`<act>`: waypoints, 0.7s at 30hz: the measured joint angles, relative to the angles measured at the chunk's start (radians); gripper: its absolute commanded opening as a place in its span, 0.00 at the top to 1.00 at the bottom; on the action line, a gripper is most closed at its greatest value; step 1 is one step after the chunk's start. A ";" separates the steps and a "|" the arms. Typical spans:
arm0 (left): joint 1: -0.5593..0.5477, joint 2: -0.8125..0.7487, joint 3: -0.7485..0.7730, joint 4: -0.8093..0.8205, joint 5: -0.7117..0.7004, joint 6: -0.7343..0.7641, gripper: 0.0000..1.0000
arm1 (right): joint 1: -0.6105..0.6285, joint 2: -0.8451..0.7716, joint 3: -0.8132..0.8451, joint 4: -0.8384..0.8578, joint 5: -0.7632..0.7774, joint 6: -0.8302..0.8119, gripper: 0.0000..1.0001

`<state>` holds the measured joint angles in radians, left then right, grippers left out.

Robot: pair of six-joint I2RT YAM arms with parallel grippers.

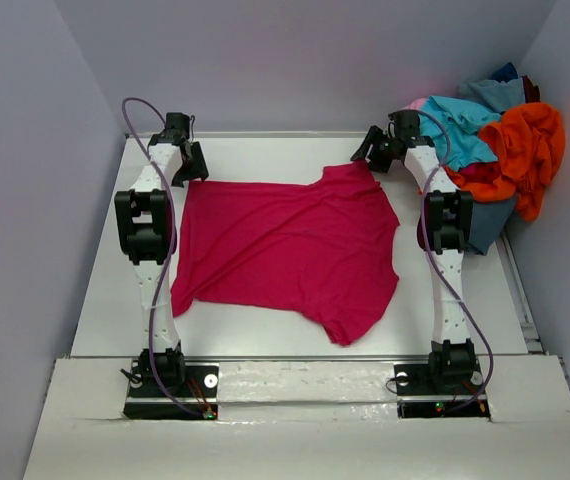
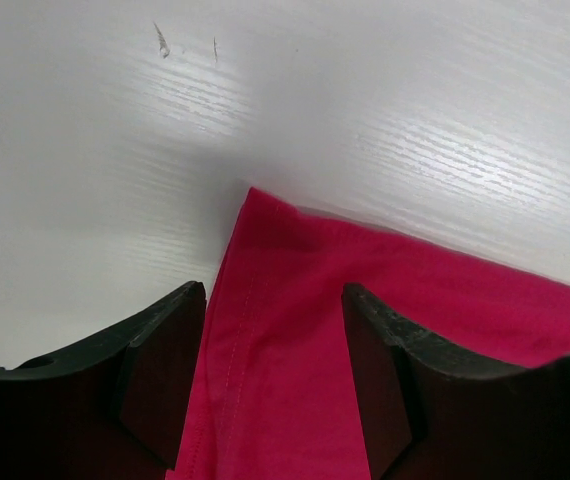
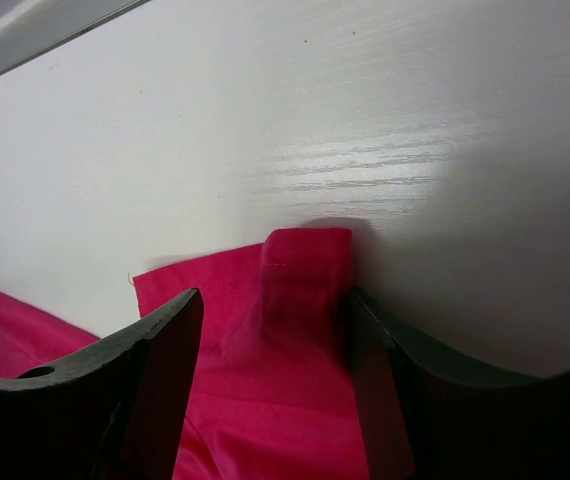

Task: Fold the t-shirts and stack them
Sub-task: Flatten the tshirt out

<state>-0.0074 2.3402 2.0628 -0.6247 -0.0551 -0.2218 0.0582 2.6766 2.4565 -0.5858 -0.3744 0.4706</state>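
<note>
Crimson t-shirt corners lie between parted fingers

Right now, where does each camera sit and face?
Top external: above, behind the bases, looking down at the white table; left arm, right arm show.
Left wrist: on that wrist, facing down; left gripper shows.
Right wrist: on that wrist, facing down; right gripper shows.
All share the crimson-magenta cloth t-shirt, each wrist view one corner.
</note>
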 measured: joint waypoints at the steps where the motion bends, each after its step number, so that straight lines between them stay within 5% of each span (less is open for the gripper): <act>1: 0.002 0.003 0.003 0.003 0.004 0.001 0.31 | 0.000 0.000 -0.002 0.002 0.000 0.000 0.36; 21: 0.072 0.093 0.062 0.045 0.147 0.005 0.33 | 0.000 -0.011 -0.021 0.008 -0.001 -0.004 0.36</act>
<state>0.0647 2.4336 2.1250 -0.5793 0.0917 -0.2173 0.0582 2.6652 2.4355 -0.5774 -0.3756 0.4664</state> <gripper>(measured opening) 0.675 0.641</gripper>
